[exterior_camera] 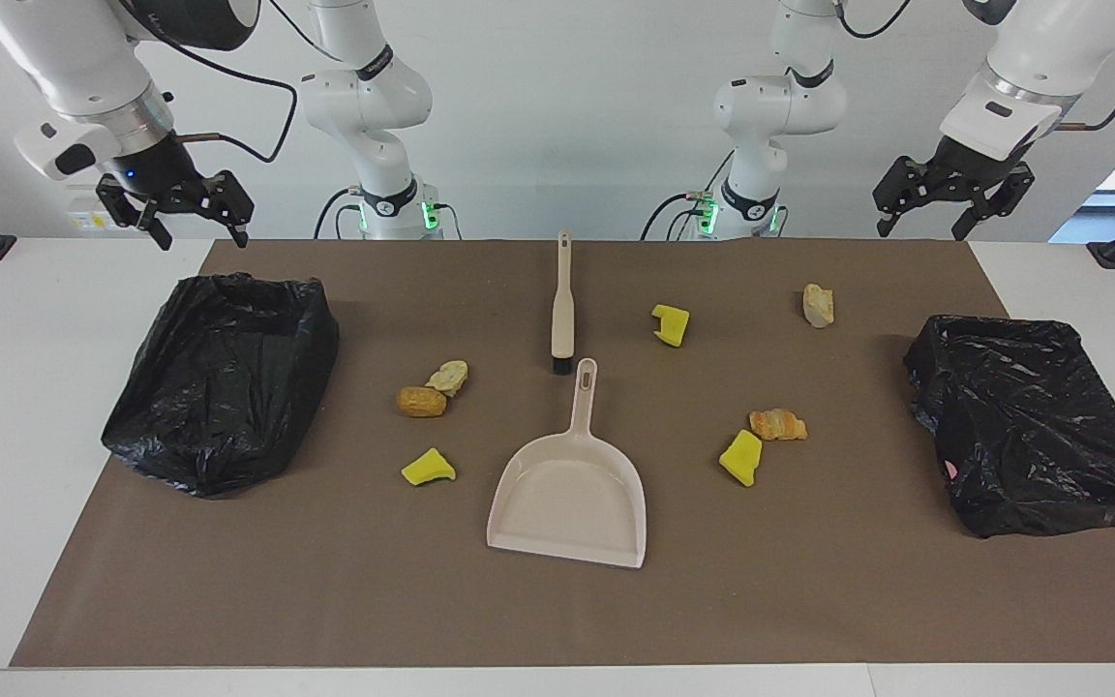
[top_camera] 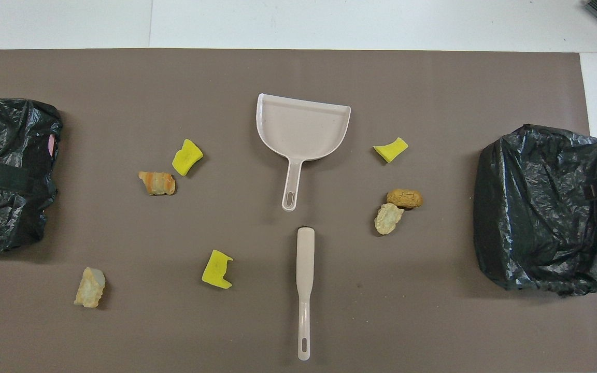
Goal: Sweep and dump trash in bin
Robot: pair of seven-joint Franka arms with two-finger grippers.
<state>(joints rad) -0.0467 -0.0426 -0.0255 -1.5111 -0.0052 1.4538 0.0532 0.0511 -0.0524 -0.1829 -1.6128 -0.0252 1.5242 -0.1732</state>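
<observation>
Seven scraps of trash lie on the brown mat: yellow sponge chunks (exterior_camera: 671, 324) (exterior_camera: 741, 457) (exterior_camera: 428, 469) and bread-like lumps (exterior_camera: 818, 305) (exterior_camera: 777, 424) (exterior_camera: 420, 401) (exterior_camera: 448, 377). A beige dustpan (exterior_camera: 567, 494) lies mid-mat with its handle toward the robots. A beige brush (exterior_camera: 562, 310) lies nearer to the robots, in line with the dustpan. My right gripper (exterior_camera: 201, 232) hangs open and empty above the table edge near one bin. My left gripper (exterior_camera: 940, 221) hangs open and empty near the second bin. Both arms wait.
A bin lined with a black bag (exterior_camera: 224, 382) stands at the right arm's end of the mat, and a second one (exterior_camera: 1032, 421) at the left arm's end. White table shows around the mat (exterior_camera: 557, 610).
</observation>
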